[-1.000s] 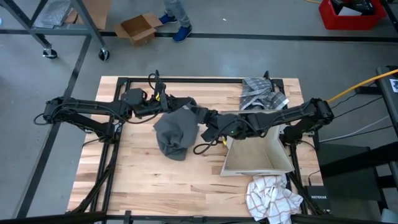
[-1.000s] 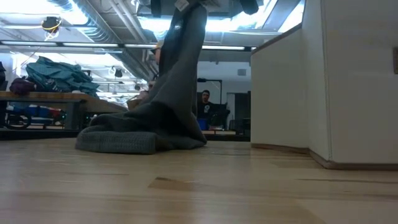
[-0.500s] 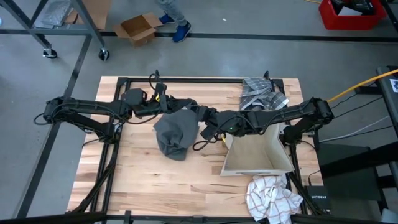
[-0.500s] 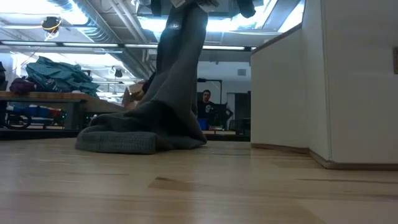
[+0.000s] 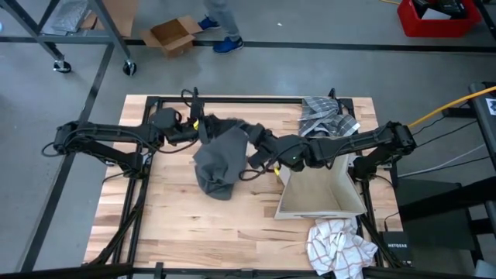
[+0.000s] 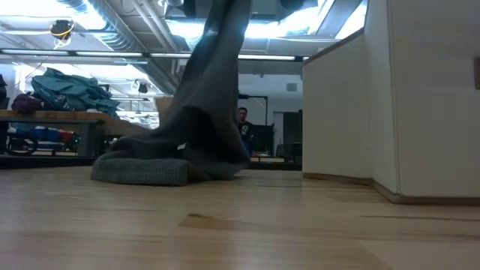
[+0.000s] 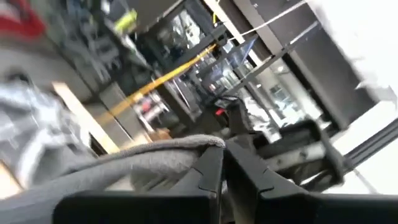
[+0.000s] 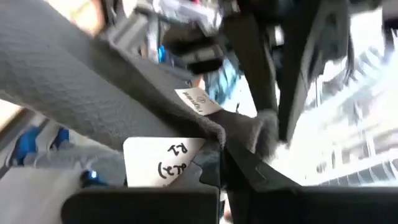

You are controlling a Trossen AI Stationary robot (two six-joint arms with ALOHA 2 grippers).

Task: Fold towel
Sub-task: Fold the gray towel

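A grey towel (image 5: pixel 219 159) hangs between my two grippers above the middle of the table. Its lower part lies bunched on the wood (image 6: pixel 142 169). My left gripper (image 5: pixel 203 128) is shut on the towel's top edge at the left. My right gripper (image 5: pixel 252 141) is shut on the same edge a little to the right. In the low view the towel (image 6: pixel 214 82) rises out of the picture's top, so both grippers are hidden there. My left gripper pinches the towel's upper edge (image 7: pixel 198 147) between its two fingers, coming level from the table's left. The cloth runs away from the fingers as a folded rim, its lower part resting on the table. My right gripper pinches the towel's upper edge beside its sewn-in label (image 8: pixel 200 101) between its two fingers, coming from the table's right. A white tag (image 8: pixel 163 159) shows just below the hold. The cloth hangs below, its lower part on the table.
A white open box (image 5: pixel 322 194) stands right of the towel; in the low view its wall (image 6: pixel 390 97) fills the right side. Checked cloths (image 5: pixel 325 116) lie at the far right. A white checked cloth (image 5: pixel 337 244) lies at the near right corner.
My right gripper has gone toward the far edge and the towel's top, close to my left gripper, and has taken hold of the upper edge. The towel's upper part has spread wider between the grippers, while the bunched lower part has stayed on the table.
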